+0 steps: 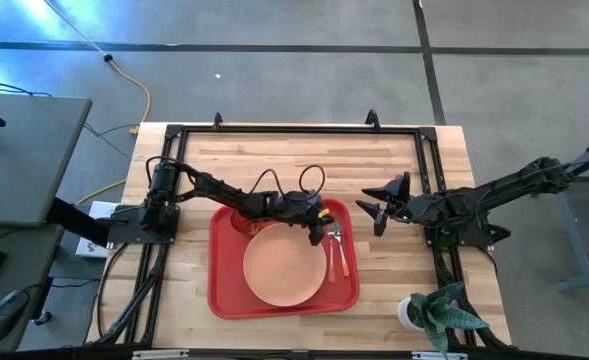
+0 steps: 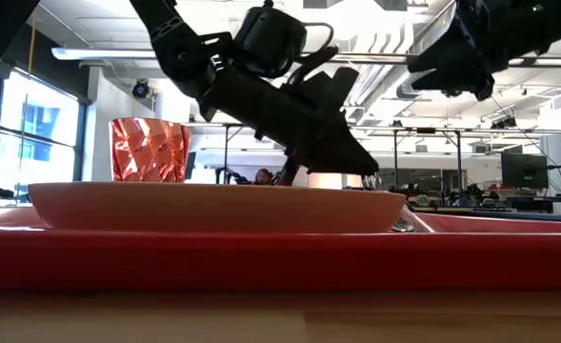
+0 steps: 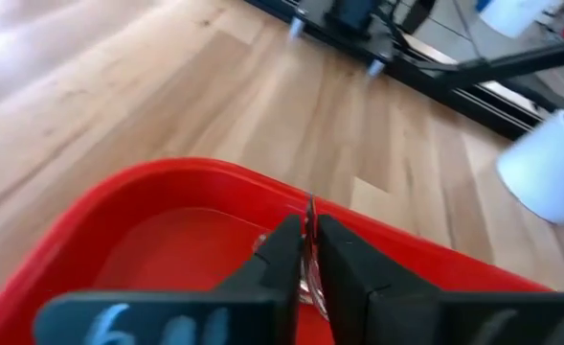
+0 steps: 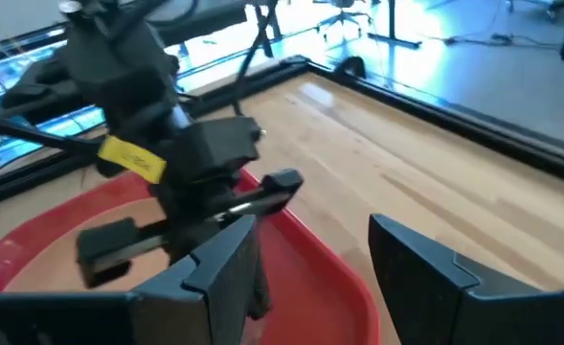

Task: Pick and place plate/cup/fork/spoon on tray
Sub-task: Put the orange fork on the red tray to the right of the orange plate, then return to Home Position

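On the wooden desk [image 1: 184, 300], a little toward its front edge and near the middle, lies the red tray [image 1: 224, 295], and most of the task's pieces are already inside its rim. Filling much of the tray's floor is the salmon-pink plate [image 1: 284, 265], lying flat; from table height its shallow rim [image 2: 213, 205] shows as a pale band above the tray's red wall [image 2: 280, 257]. Behind the plate, in the tray's far left corner, the orange-red cup [image 1: 242, 222] stands upright, its faceted side clear in the low view [image 2: 150, 150]. Along the tray's right side, just beside the plate, two slim orange-handled pieces lie nearly parallel: the fork [image 1: 332, 250] and the spoon [image 1: 341, 248], though which is which is hard to tell from above. Over the far ends of these two, at the tray's far right corner, sits the left tool [image 1: 321, 228], reaching in from the desk's left edge; its fingers [image 3: 282, 259] are drawn narrow, nearly together, with a thin silver piece of metal between their tips above the tray's inner wall, and I cannot tell which utensil it belongs to. Well apart, off the tray and above bare wood toward the desk's right edge, the right tool [image 1: 381, 208] hangs with its fingers [image 4: 214, 268] spread wide and nothing between them.
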